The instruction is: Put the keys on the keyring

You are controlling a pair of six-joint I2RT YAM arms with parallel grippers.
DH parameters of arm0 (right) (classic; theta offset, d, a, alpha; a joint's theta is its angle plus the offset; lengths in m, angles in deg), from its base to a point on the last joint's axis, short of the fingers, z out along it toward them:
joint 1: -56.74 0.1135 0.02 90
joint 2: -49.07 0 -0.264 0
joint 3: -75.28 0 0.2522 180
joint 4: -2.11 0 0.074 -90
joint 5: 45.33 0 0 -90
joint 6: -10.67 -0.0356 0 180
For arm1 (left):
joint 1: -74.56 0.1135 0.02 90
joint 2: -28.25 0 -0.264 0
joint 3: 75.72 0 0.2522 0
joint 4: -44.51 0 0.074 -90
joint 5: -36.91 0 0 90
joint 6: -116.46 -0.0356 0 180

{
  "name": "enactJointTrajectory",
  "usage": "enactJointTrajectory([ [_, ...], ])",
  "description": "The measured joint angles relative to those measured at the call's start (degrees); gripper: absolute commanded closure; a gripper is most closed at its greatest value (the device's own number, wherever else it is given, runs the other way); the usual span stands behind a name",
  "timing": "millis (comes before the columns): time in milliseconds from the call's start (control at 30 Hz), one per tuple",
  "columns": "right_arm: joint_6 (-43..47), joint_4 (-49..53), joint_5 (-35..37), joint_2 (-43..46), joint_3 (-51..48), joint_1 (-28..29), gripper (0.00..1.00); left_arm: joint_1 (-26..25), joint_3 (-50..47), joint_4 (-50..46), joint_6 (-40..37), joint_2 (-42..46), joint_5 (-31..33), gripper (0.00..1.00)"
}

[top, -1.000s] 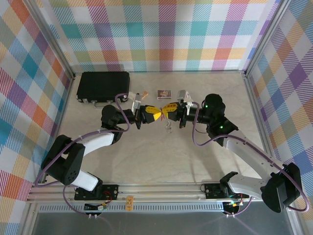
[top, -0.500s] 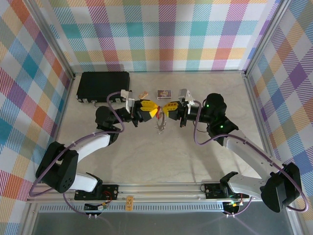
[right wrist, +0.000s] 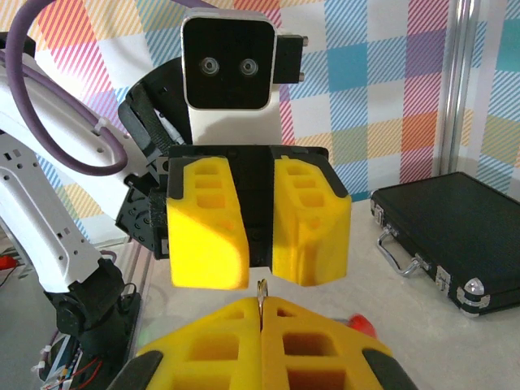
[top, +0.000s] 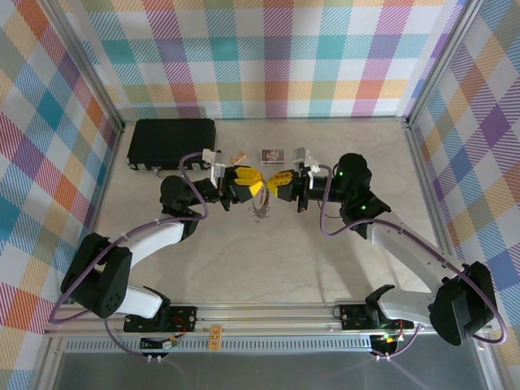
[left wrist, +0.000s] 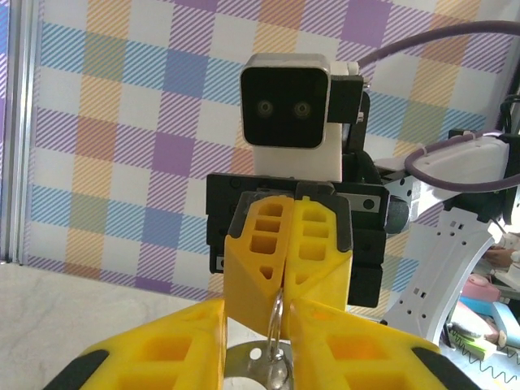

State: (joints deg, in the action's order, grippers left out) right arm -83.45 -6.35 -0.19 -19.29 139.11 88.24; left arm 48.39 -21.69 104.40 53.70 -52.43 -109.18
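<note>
Right pincer [left wrist: 284,280] is clamped edge-on onto the thin grey metal keyring [left wrist: 277,317], which dangles between the 2 pincers above the worktop [top: 268,260]. Left pincer [right wrist: 260,258] gapes slightly, empty. That narrow pinch might let the ring swivel or drop.

The keyring [left wrist: 277,321] is thin, glossy grey metal. The left gripper [right wrist: 260,244] and right gripper [left wrist: 283,284] both have matt yellow plastic fingers moulded with hollow cells. The black case [right wrist: 455,231] looks hard and matt, with a shiny metal handle and corners. The table [top: 284,260] beside it is smooth, pale and marbled.
</note>
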Motion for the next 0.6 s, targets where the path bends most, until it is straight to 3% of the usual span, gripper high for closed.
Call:
enactJointTrajectory([
  [467,-1.64,-1.75,-1.14,-0.61,0.00,0.00,1.00,-0.44,0.04,0.04,0.20,-0.76,-1.57,0.79],
  [600,-2.38,-2.43,-1.38,-1.36,0.00,0.00,1.00,-0.74,0.07,0.02,0.20,-1.44,-1.99,0.88],
])
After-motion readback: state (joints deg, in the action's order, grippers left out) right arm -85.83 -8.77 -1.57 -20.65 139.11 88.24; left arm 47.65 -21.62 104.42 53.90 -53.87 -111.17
